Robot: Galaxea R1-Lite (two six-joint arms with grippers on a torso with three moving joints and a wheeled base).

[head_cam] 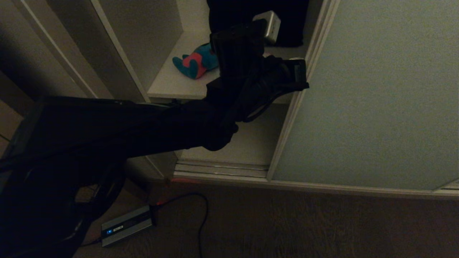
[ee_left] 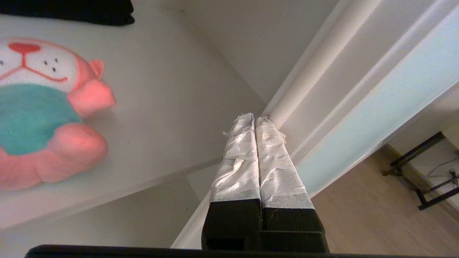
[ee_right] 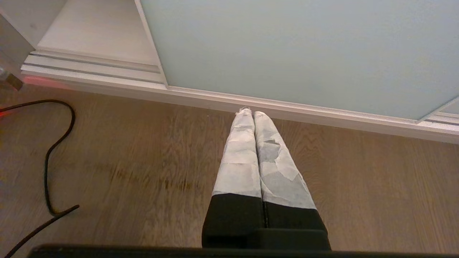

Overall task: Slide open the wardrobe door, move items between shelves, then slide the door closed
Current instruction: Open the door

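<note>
The sliding wardrobe door (head_cam: pixel 376 100) stands slid to the right, leaving the shelves uncovered. On the upper shelf (head_cam: pixel 172 86) lies the small teal plush with a red-pink belly (head_cam: pixel 195 64). The larger pink plush with a white face and teal belly (ee_left: pixel 43 118) lies on the same shelf (ee_left: pixel 161 107); my left arm (head_cam: pixel 236 82) hides it in the head view. My left gripper (ee_left: pixel 255 118) is shut and empty, its tips close to the door's cream edge frame (ee_left: pixel 287 107), beside the pink plush. My right gripper (ee_right: pixel 251 114) hangs shut and empty over the floor by the door's bottom rail.
A dark folded cloth (head_cam: pixel 287 21) sits at the back of the upper shelf. The ribbed floor track (head_cam: pixel 222 168) runs below the lower shelf (head_cam: pixel 247 143). A grey power box (head_cam: pixel 125 225) and black cable (head_cam: pixel 200 215) lie on the wood floor.
</note>
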